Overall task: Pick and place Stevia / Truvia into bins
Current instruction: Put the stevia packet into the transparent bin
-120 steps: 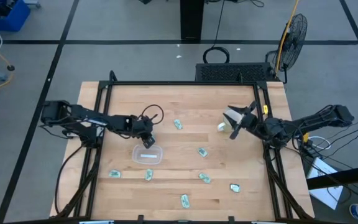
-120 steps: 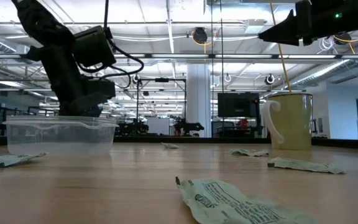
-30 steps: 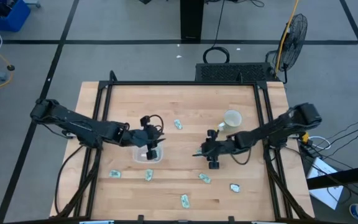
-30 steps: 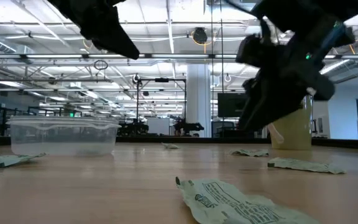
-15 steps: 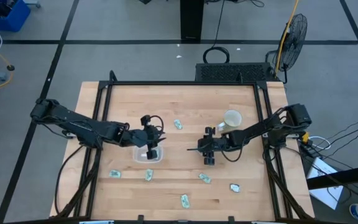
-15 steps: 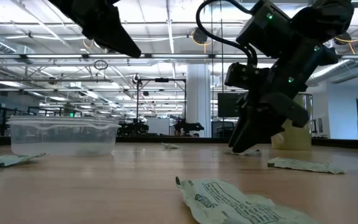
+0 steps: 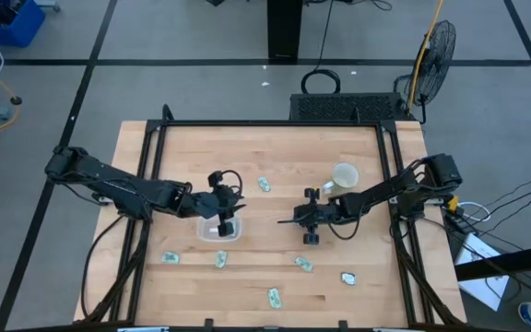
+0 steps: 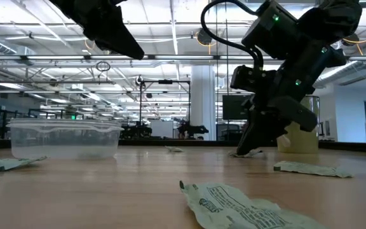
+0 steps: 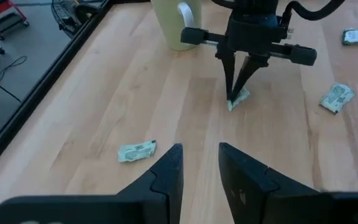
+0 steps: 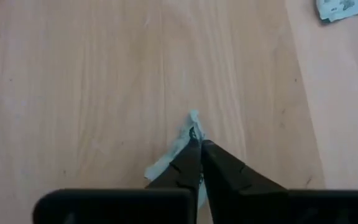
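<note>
Low over the table [image 7: 358, 286], the right hand [image 9: 236, 99] points down, clenched on a sachet [image 9: 239, 98].

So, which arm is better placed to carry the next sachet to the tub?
The right: the right gripper is shut on a sachet. The left gripper hovers empty above the tub.

Pale green-white sachets [image 7: 266, 184] lay flat, scattered across the bench. One sachet [image 10: 188, 138] was pinched, crumpled, at mid-bench. The clear tub [image 7: 221, 228] sat left of centre.
</note>
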`<state>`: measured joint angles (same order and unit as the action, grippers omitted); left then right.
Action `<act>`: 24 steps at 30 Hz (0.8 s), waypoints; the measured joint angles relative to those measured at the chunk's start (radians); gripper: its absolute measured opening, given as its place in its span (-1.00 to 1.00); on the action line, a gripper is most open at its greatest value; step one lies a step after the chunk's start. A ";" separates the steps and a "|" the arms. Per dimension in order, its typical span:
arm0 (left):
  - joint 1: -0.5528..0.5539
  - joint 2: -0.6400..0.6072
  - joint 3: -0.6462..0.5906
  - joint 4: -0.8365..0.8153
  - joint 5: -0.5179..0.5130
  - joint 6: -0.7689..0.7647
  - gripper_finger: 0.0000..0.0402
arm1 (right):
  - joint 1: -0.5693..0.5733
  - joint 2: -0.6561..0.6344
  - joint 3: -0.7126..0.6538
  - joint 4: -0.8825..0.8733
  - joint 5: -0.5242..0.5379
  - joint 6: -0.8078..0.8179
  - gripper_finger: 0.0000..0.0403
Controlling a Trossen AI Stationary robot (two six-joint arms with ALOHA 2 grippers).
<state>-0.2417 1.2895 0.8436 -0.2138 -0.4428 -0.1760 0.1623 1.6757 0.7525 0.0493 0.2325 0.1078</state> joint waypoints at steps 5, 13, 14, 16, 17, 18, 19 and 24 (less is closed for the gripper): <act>0.000 0.000 0.000 0.003 0.048 -0.104 -0.46 | 0.000 -0.059 0.024 0.015 0.002 -0.065 -0.99; 0.001 0.012 -0.001 0.105 0.095 -0.251 -0.46 | 0.000 -0.133 0.037 0.381 0.168 -0.221 -0.99; 0.003 0.019 -0.001 0.134 0.084 -0.260 -0.46 | 0.000 -0.131 0.037 0.440 0.166 -0.244 -0.99; 0.007 0.030 -0.002 0.173 0.060 -0.270 -0.46 | 0.000 -0.117 0.037 0.556 0.157 -0.285 -1.00; 0.010 0.041 -0.002 0.214 0.049 -0.273 -0.46 | 0.000 -0.110 0.037 0.600 0.157 -0.307 -1.00; 0.014 0.054 -0.001 0.243 0.041 -0.275 -0.46 | 0.001 -0.105 0.037 0.637 0.156 -0.329 -1.00; 0.017 0.067 0.000 0.260 0.036 -0.274 -0.46 | 0.002 -0.105 0.037 0.665 0.157 -0.348 -1.00; 0.034 0.109 -0.002 0.329 0.030 -0.278 -0.46 | 0.001 -0.105 0.037 0.709 0.159 -0.366 -1.00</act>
<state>-0.2074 1.3990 0.8417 0.1150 -0.4126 -0.4544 0.1634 1.5703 0.7898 0.7585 0.3912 -0.2580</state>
